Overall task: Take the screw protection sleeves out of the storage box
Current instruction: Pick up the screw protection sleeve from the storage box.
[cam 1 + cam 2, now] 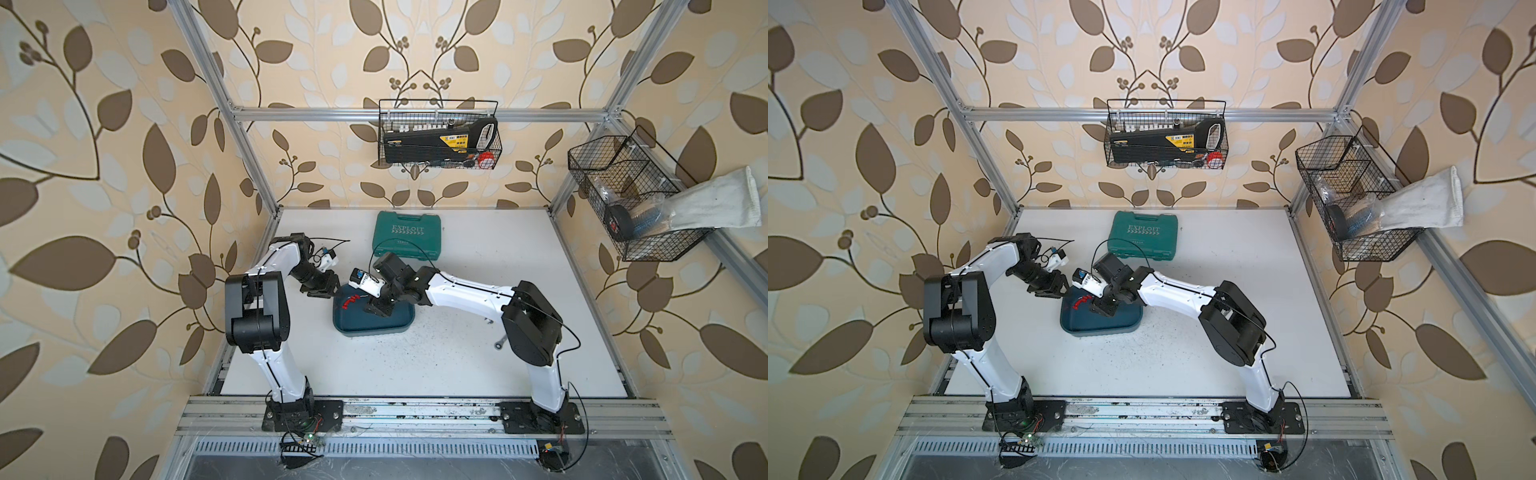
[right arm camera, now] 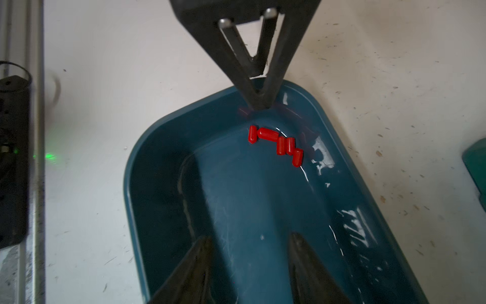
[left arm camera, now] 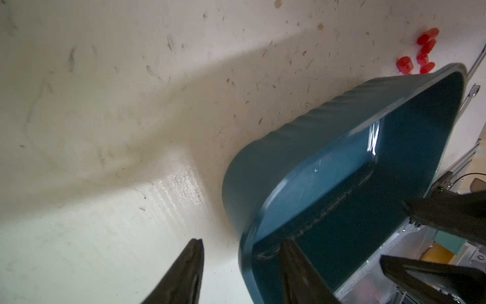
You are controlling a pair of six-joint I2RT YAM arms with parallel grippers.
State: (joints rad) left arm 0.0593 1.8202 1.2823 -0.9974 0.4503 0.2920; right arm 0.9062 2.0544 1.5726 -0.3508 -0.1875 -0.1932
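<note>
The storage box [image 1: 386, 325] is a dark teal tray in the middle of the white table in both top views. Several red screw protection sleeves [image 2: 278, 143] lie in a short row inside it near its far left corner [image 1: 349, 302]. Several more sleeves [image 3: 426, 50] lie on the table outside the box wall. My left gripper [image 3: 242, 241] is open and straddles the box rim [image 3: 246, 252] at that corner, one finger inside and one outside. My right gripper [image 2: 251, 237] hangs open above the box, nothing between its fingers, a short way from the sleeves.
A green case lettered EXPLOIT [image 1: 407, 232] lies behind the box. A wrench [image 1: 498, 343] rests on the table by the right arm's elbow. Two wire baskets [image 1: 440, 133] hang on the walls. An aluminium rail [image 2: 36, 158] runs along the table's left edge.
</note>
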